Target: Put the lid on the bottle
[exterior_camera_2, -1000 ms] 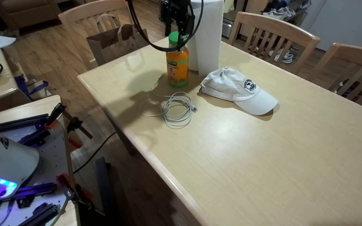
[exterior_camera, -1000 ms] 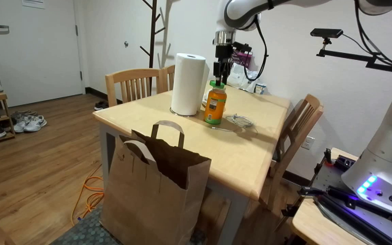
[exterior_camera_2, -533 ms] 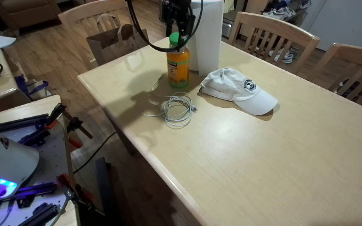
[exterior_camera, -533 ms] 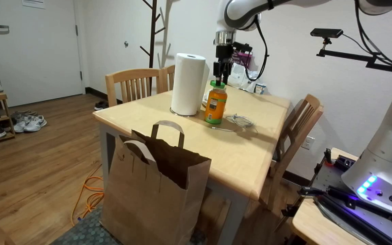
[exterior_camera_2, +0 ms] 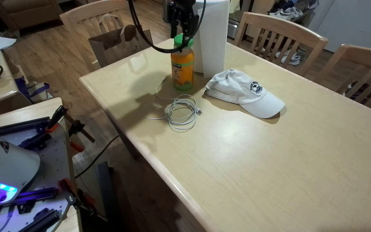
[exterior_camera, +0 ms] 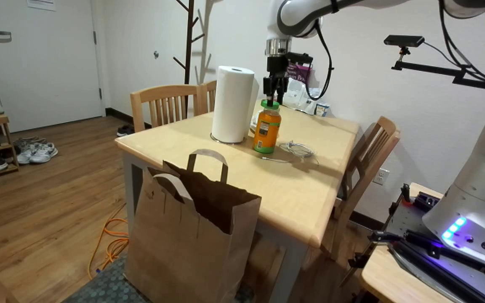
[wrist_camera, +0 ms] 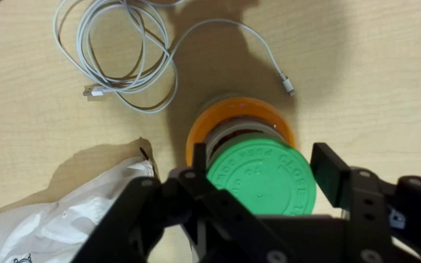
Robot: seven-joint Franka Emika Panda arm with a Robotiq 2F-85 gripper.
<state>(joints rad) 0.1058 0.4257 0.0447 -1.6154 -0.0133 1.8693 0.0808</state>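
Slightly shifted, black jaws straddle the round green plastic lid (wrist_camera: 262, 176) over the orange plastic bottle (exterior_camera_2: 182, 70); whether clenched, I can't tell.

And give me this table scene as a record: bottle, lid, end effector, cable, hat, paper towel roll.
bottle: orange, upright on the table
lid: green, atop the bottle; how tightly seated, unclear
end effector: straddling the lid; whether gripping it, unclear
cable: white, loosely coiled near the bottle
hat: white, brim pointing away from the bottle
paper towel roll: white, upright, taller than the bottle
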